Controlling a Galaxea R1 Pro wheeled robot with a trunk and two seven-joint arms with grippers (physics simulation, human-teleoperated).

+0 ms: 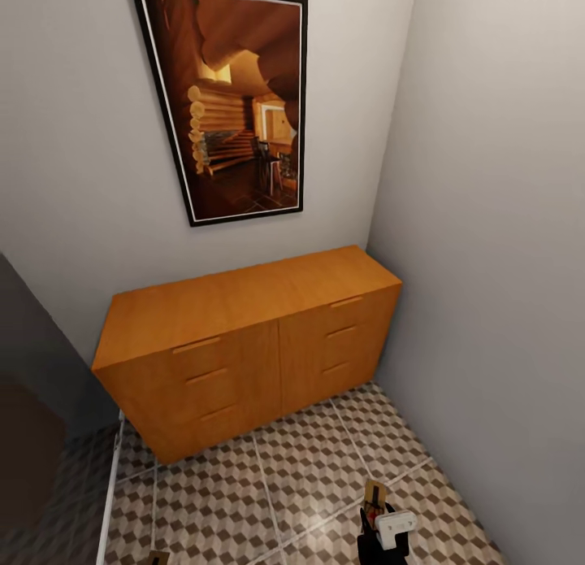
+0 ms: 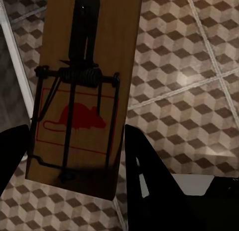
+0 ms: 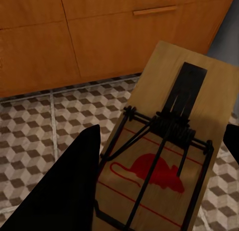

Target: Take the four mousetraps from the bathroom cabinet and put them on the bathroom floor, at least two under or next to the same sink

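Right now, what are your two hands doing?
Left gripper: shut on a mousetrap.
Right gripper: shut on another mousetrap.

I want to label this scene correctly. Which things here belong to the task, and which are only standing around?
Task things:
- mousetrap in the left gripper
- mousetrap in the right gripper
- cabinet, drawers shut
- bathroom floor
- left gripper, right gripper

Only standing around:
- framed picture on the wall above the cabinet
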